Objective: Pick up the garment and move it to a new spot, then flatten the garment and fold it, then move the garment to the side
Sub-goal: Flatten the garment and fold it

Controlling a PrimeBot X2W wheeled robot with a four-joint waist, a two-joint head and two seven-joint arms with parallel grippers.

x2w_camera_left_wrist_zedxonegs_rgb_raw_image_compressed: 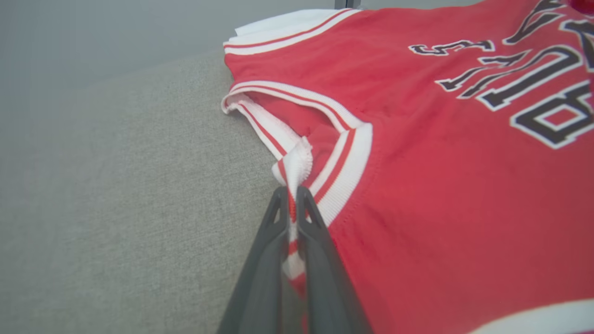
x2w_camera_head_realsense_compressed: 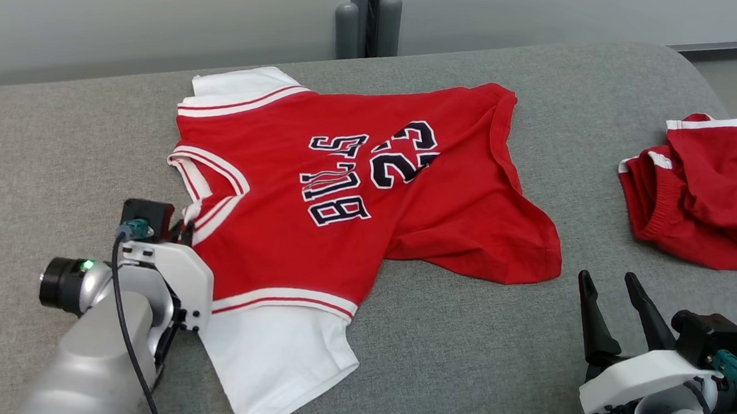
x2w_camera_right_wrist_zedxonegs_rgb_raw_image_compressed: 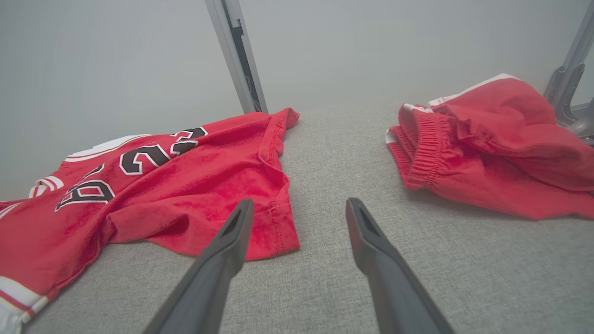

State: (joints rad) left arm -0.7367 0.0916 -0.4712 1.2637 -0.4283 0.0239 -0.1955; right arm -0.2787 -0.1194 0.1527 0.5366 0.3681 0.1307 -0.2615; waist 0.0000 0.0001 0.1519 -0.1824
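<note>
Two tools sit at the near edge of a grey fabric-covered worktop (x2w_camera_head_realsense_compressed: pixel 463 349), one at each end of a red basketball jersey (x2w_camera_head_realsense_compressed: pixel 357 186) with white sleeves and dark lettering. The left tool (x2w_camera_left_wrist_zedxonegs_rgb_raw_image_compressed: pixel 291 191) is closed, its two dark fingers pinching the white-and-red ribbed neckline trim (x2w_camera_left_wrist_zedxonegs_rgb_raw_image_compressed: pixel 297 162), which bunches up just above the fingertips. From that grip the jersey stretches ahead of the left tool and off to its right, lying mostly flat on the worktop. Its long axis, collar to hem, runs across from the left tool towards the right tool (x2w_camera_head_realsense_compressed: pixel 607 281).

The right tool is wide open and holds nothing. The jersey's hem corner (x2w_camera_right_wrist_zedxonegs_rgb_raw_image_compressed: pixel 274 236) lies just ahead of it and slightly to its left, rumpled and folded over, near the left finger but not touching it. This makes the right tool the nearer one for taking the hem end, which a lift by both ends would likely need.

A crumpled pair of red shorts (x2w_camera_head_realsense_compressed: pixel 710 190) lies ahead of the right tool and to its right, well apart from the jersey, with bare worktop between them. Nothing blocks the way to the hem.
</note>
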